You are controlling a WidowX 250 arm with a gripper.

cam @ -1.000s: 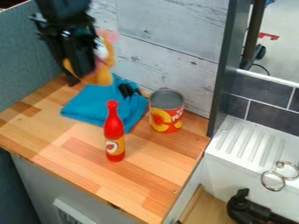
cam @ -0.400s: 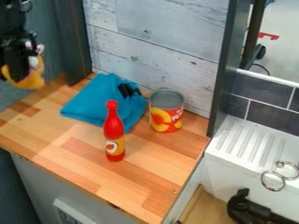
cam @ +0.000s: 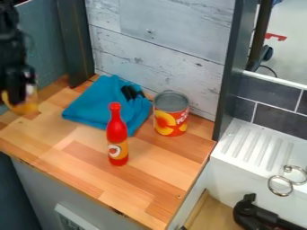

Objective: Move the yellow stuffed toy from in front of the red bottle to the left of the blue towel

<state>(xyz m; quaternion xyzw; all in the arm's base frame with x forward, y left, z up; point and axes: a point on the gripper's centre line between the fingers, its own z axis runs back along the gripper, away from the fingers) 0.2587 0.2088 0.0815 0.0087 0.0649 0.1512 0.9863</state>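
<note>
yellow-orange toy (cam: pixel 28 107) at 9 o'clock in view, near counter (cam: pixel 75 157) rim | clasped by end effector (cam: pixel 17 95) | slack grip could drop it past rim | low swing toward 4 o'clock could topple slim red bottle (cam: pixel 117 137)

Bare wood (cam: pixel 54 146) lies open left of the red bottle (cam: pixel 117 139); the blue towel lies behind it.
</note>
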